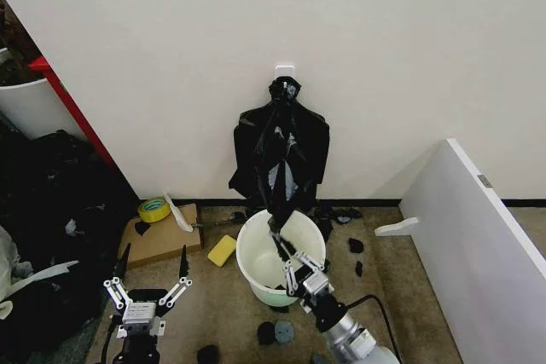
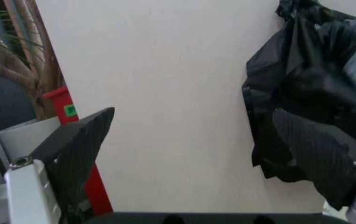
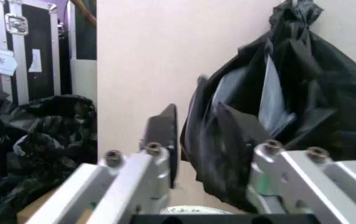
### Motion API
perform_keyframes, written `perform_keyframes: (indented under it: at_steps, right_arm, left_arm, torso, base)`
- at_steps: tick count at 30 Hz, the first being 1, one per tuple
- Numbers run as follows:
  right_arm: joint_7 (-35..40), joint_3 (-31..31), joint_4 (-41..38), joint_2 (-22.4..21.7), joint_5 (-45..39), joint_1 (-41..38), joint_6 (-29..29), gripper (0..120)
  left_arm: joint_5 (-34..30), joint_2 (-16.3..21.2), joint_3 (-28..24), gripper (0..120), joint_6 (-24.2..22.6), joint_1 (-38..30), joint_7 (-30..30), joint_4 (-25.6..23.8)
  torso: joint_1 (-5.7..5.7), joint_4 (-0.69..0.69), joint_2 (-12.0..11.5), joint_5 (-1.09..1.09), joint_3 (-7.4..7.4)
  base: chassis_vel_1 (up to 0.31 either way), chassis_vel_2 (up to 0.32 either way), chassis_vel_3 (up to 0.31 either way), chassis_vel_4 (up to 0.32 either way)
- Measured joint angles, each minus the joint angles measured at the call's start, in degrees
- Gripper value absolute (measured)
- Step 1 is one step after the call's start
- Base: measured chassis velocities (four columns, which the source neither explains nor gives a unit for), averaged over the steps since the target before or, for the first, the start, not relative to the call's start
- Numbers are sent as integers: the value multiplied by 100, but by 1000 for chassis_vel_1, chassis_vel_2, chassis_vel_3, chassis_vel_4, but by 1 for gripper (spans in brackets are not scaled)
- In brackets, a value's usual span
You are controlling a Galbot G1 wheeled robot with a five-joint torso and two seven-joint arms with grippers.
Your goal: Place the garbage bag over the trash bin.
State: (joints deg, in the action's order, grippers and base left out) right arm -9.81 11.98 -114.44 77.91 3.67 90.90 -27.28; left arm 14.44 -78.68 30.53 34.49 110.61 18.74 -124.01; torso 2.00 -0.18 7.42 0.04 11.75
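My left tool (image 1: pixel 152 262) had slim black carbon-weave fingers (image 2: pixel 78 140) on white-and-silver linkages, above a black wrist. My right tool (image 1: pixel 278 243) wore the same dark fingers on silver links with round screw heads (image 3: pixel 153 149), backed by a shiny metal cylinder and a black cable behind it.

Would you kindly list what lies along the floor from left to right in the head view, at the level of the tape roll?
Yellow tape roll → cardboard sheet → yellow sponge → trash bin → small black scraps → white board.
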Motion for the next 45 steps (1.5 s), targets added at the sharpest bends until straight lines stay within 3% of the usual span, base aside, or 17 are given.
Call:
perform_keyframes:
  at_steps: [10, 16, 22, 31, 40, 45]
  right_arm:
    - [681, 41, -295, -105, 151, 123, 423, 58]
    - [1109, -156, -330, -268, -509, -664, 1419, 83]
    - [1304, -411, -21, -194, -893, -1498, 1968, 99]
    - [1466, -665, 324, 68, -1142, -2141, 2257, 99]
    - [1660, -740, 876, 250, -1122, -2562, 2301, 70]
    - [1906, -751, 1034, 302, -1072, -2708, 2407, 47]
  left_arm:
    - [6, -1, -69, 100, -100, -134, -47, 12]
    - [15, 10, -33, 100, -105, -105, -53, 5]
    - [16, -24, 7, 100, -111, -103, -54, -10]
    - [20, -38, -18, 100, -118, -151, -57, 22]
    - [12, -49, -19, 100, -111, -165, -55, 28]
    - [12, -47, -35, 100, -102, -200, -55, 33]
  torso:
    - [0, -1, 0, 0, 0]
    - [0, 0, 0, 0, 0]
    - [0, 0, 0, 0, 1]
    - [0, 0, 0, 0, 0]
    - [0, 0, 0, -1, 0]
    - [0, -1, 0, -1, 0]
  base:
    - [0, 0, 0, 0]
    - [0, 0, 0, 0]
    - [0, 0, 0, 0]
    - [0, 0, 0, 0]
    - [0, 0, 0, 0]
    - [0, 0, 0, 0]
